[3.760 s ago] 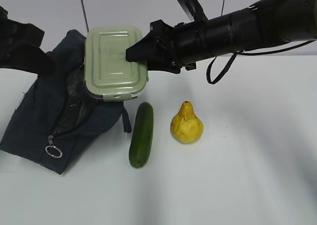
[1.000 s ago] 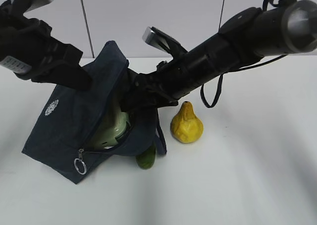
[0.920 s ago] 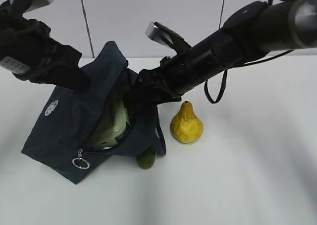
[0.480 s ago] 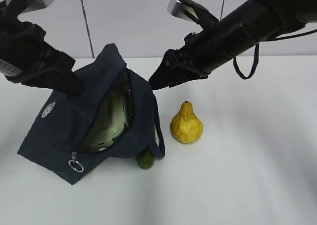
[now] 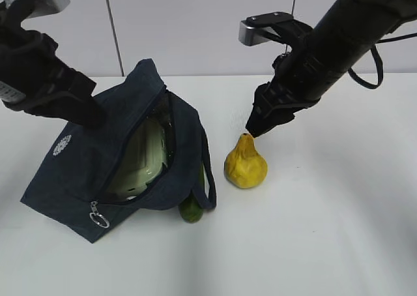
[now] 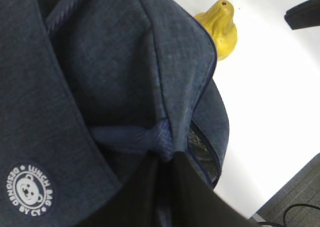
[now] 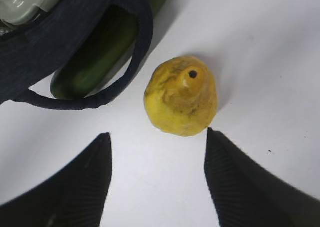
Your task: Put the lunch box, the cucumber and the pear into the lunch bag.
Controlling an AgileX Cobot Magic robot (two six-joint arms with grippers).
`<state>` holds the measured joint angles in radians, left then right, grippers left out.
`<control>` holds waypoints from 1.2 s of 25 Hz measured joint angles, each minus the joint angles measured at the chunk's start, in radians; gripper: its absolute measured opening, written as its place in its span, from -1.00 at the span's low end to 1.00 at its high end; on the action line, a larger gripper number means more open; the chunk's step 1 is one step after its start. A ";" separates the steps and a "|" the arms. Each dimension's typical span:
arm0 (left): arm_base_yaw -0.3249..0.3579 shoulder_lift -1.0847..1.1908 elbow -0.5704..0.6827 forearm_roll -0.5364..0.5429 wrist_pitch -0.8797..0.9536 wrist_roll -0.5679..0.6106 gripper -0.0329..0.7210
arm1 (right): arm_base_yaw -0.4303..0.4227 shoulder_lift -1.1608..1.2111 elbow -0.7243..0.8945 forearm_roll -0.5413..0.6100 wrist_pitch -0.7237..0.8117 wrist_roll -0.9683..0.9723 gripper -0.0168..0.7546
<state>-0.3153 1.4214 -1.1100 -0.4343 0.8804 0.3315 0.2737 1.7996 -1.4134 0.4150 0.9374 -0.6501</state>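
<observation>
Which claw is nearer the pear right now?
Right. The right claw hovers open just above the pear; the left claw is across the lunch bag, pinching its fabric.

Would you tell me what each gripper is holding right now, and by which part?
The left gripper is shut on the lunch bag, pinching a fold of fabric beside its opening. The right gripper holds nothing; its jaws stand open above the pear.
</observation>
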 joint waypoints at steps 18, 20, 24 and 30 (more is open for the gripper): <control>0.000 -0.006 0.000 0.020 -0.018 -0.037 -0.90 | 0.000 0.130 -0.002 0.021 -0.099 0.018 0.29; 0.000 -0.006 0.000 0.020 -0.018 -0.038 -0.90 | 0.000 0.137 -0.002 0.035 -0.113 0.018 0.30; 0.000 -0.006 0.000 0.020 -0.018 -0.038 -0.90 | 0.000 0.141 -0.002 0.061 -0.142 0.001 0.30; 0.000 -0.006 0.000 0.020 -0.018 -0.038 -0.90 | 0.000 0.143 -0.002 0.071 -0.155 -0.005 0.30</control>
<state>-0.3153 1.4153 -1.1100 -0.4139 0.8623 0.2939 0.2737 1.9423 -1.4149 0.4861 0.7825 -0.6547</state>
